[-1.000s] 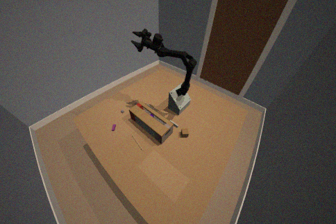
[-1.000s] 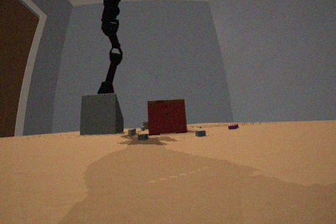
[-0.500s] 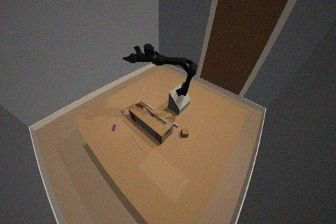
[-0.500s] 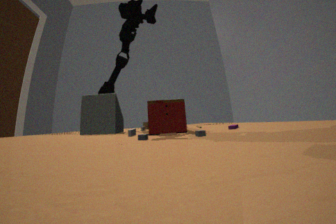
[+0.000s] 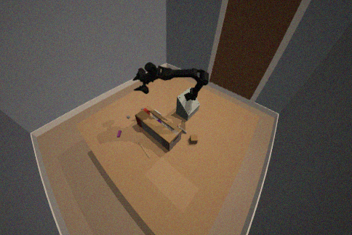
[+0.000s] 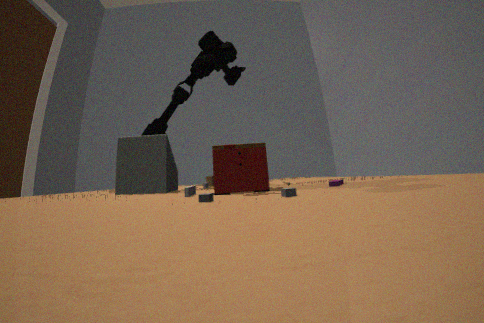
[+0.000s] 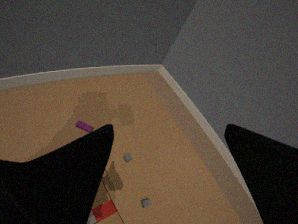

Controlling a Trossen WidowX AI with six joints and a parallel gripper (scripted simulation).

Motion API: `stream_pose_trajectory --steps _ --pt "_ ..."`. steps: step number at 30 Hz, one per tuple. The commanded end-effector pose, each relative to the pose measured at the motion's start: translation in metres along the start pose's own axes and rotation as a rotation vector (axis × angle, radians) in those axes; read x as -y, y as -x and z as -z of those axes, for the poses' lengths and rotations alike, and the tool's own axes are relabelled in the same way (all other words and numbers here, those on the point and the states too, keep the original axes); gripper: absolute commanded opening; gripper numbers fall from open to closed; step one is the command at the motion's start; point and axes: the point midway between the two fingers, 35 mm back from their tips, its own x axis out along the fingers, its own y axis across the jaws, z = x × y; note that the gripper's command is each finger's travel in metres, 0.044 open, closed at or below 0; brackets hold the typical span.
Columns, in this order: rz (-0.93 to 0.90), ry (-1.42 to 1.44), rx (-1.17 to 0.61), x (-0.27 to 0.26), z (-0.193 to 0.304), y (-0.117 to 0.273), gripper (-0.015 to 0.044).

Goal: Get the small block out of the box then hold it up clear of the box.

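Observation:
The long wooden box (image 5: 154,130) stands on the table; its red end wall (image 6: 241,169) faces the exterior view, and a red part (image 7: 105,211) shows at the bottom of the wrist view. A small blue-purple block (image 5: 159,120) shows inside, about midway along the shelf; it is hidden in the exterior view and not seen in the wrist view. My gripper (image 5: 134,84) (image 7: 170,131) is open and empty, high above the table near the box's red end. In the exterior view its fingers overlap.
A purple block (image 5: 119,134) (image 6: 336,183) (image 7: 84,126) lies on the table. A brown cube (image 5: 193,139) is beyond the box's other end. Small grey blocks (image 6: 205,198) (image 6: 288,192) (image 7: 128,158) lie around the red end. A thin stick (image 5: 144,150) lies beside the box. The arm's pedestal (image 5: 182,110) (image 6: 142,165) stands nearby.

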Motion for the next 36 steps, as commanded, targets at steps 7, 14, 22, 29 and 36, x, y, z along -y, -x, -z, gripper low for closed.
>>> stream_pose_trajectory --steps 7,14,22,29,36 --pt "-0.279 0.796 -0.276 -0.108 0.083 0.007 0.0400" --pt "-0.499 1.219 -0.366 -0.153 0.131 0.027 0.0400" --pt "-0.816 1.678 -0.407 -0.193 0.186 0.062 0.0400" --pt "-0.999 1.887 -0.397 -0.207 0.211 0.083 0.0400" --pt "-0.999 1.887 -0.397 -0.207 0.211 0.083 0.0400"
